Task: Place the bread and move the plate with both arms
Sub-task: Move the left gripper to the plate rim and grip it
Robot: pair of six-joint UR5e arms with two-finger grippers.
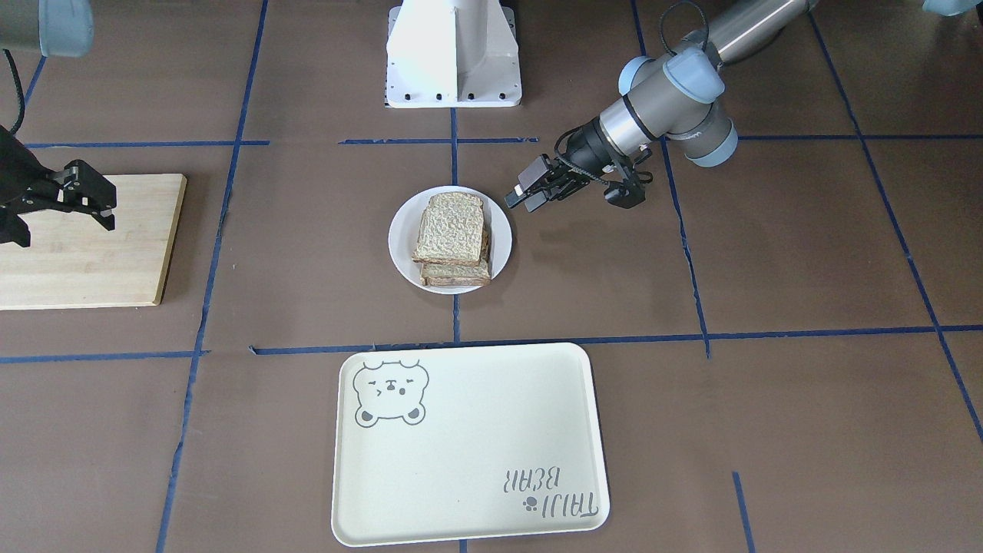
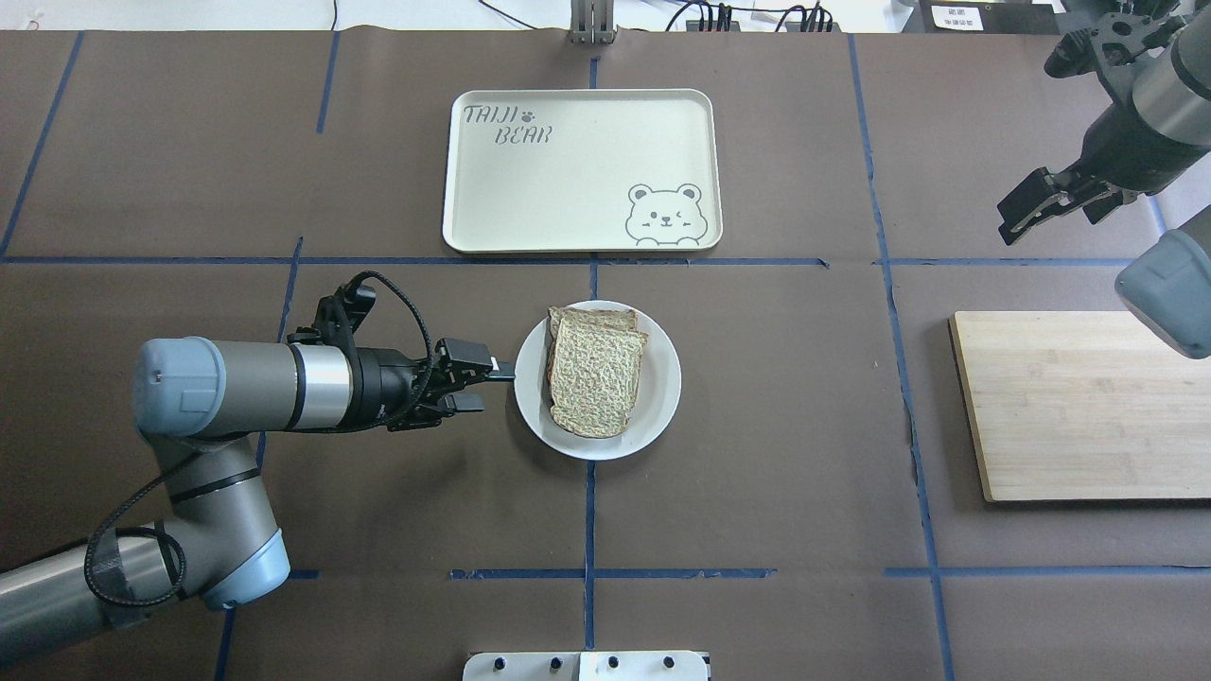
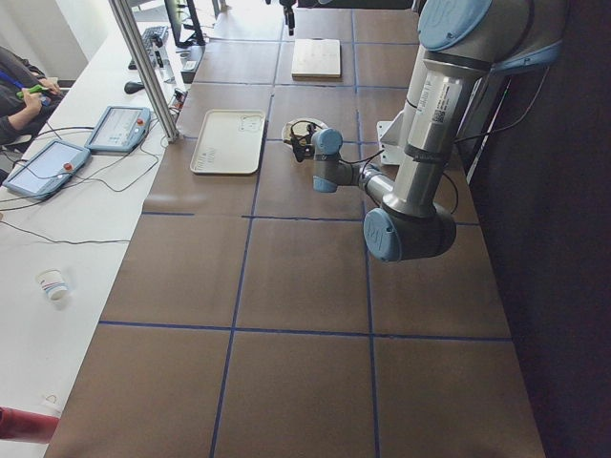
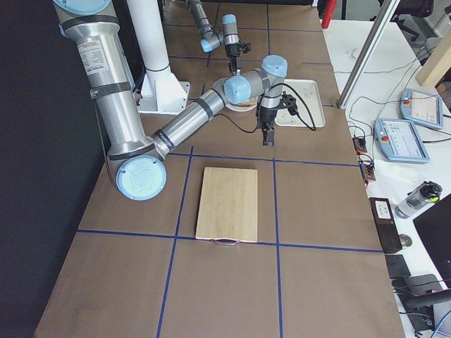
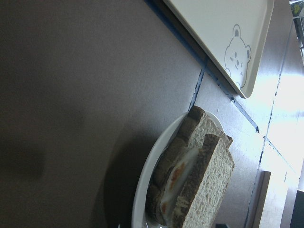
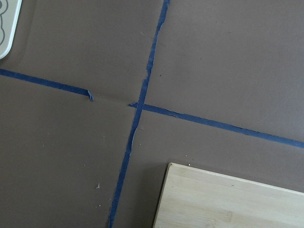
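The small white plate [image 2: 664, 380] sits mid-table and holds a stack of bread. The plain bread slice [image 2: 598, 374] lies on top, slightly askew. In the left wrist view this slice [image 5: 214, 186] covers a slice bearing a fried egg [image 5: 176, 176]. My left gripper [image 2: 499, 386] is open and empty, tilted above the table, its fingertips at the plate's left rim. It also shows in the front-facing view [image 1: 524, 198] beside the plate [image 1: 399, 240]. My right gripper [image 2: 1017, 219] is open and empty, raised near the cutting board's far corner.
A cream tray with a bear drawing [image 2: 568, 170] lies beyond the plate, across a blue tape line. A wooden cutting board [image 2: 1079, 407] lies at the right. The white robot base [image 1: 453, 54] stands at the near edge. Brown mats with blue tape lines cover the table.
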